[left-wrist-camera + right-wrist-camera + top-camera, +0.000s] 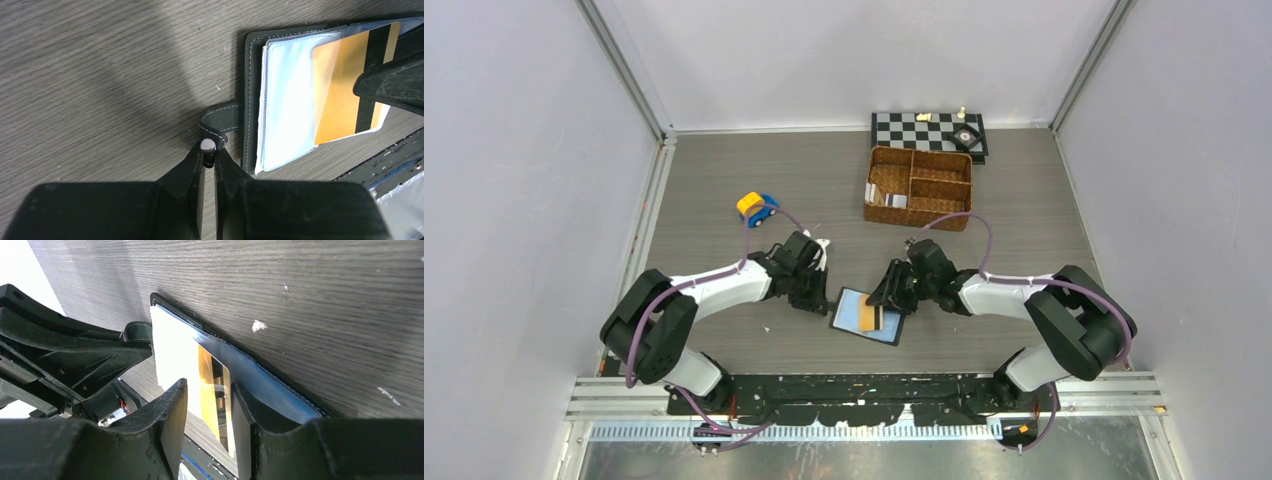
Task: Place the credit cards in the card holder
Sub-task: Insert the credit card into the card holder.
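Note:
The black card holder [848, 311] lies open on the table between my two grippers, its pale clear sleeves [287, 100] facing up. A tan-orange credit card [342, 90] with a dark stripe lies across the sleeves; whether it is inside a sleeve I cannot tell. My left gripper [209, 150] is shut on the holder's snap tab [220, 122]. My right gripper [209, 390] stands over the orange card [206, 370] with its jaws apart and not touching it. More pale credit cards [886, 197] stand in the wicker basket.
A brown wicker divided basket [939, 190] stands behind the holder, with a chessboard [924, 130] and a few pieces beyond it. A blue and yellow toy car [757, 208] sits at the left. The table's near edge rail [864, 385] runs close below the holder.

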